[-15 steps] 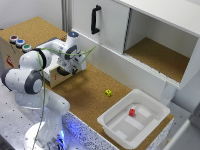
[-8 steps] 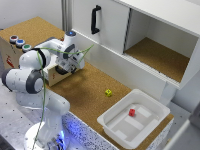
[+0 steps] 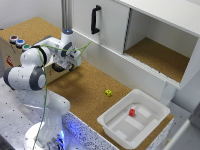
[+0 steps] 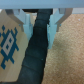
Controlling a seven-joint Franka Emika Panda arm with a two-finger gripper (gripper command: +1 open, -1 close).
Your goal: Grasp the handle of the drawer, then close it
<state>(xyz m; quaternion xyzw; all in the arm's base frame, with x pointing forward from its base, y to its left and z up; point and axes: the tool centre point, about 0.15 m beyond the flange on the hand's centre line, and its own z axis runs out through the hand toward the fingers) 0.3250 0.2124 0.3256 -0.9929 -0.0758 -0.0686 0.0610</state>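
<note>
— Cork tabletop (image 3: 90, 90) carries everything you are working over: the white cabinet (image 3: 150, 40) along the back, the small brown box (image 3: 15, 55) with its coloured buttons (image 3: 18, 42) at the exterior view's left, and the white tub (image 3: 132, 122) toward the exterior view's right. How does your arm sit?

— Your arm (image 3: 30, 75) is folded over the box's front face, so from outside the drawer is partly hidden behind the wrist; you can only judge it sits at the box front, under the gripper (image 3: 64, 64).

— And close up?

— In the wrist view a dark handle (image 4: 36, 50) runs between the two pale fingers (image 4: 25, 21), with the light wood drawer front (image 4: 9, 42) beside it. The jaws stand apart, one on each side of the bar; the pads are clamped on it.

— What could go wrong?

— Biggest first: if the fingers loosen as you push, the handle may slide out and the drawer may stay open. Next, an off-axis push could jam the drawer in its box or shove the light box across the cork. Smallest: the green cable (image 3: 75, 50) draped near the wrist might snag as you move.
</note>
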